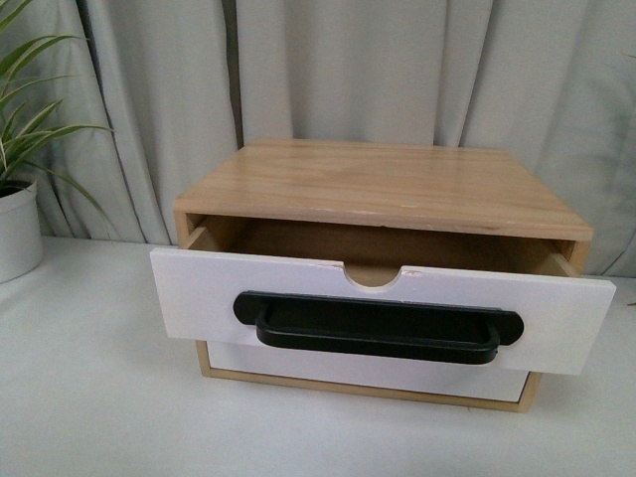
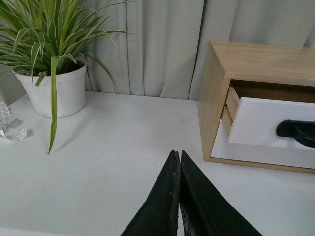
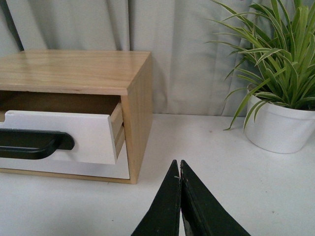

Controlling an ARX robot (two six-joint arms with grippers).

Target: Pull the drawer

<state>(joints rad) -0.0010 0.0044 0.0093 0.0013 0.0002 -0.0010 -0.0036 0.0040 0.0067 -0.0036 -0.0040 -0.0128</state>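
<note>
The white-fronted drawer (image 1: 199,288) stands pulled partway out of the light wooden box (image 1: 388,184), its long black bar handle (image 1: 378,328) across the front and a half-round notch (image 1: 376,273) in its rim. The same drawer (image 2: 268,125) shows in the left wrist view and again (image 3: 83,132) in the right wrist view. My left gripper (image 2: 177,153) is shut and empty over the table, left of the box. My right gripper (image 3: 178,163) is shut and empty, right of the box. Neither gripper appears in the front view.
A plain white drawer front (image 1: 397,373) without a handle sits below the pulled one. A potted plant (image 2: 54,88) stands on the table to the left, another potted plant (image 3: 280,123) to the right. Grey curtains (image 1: 397,70) hang behind. White paper scraps (image 2: 12,130) lie far left.
</note>
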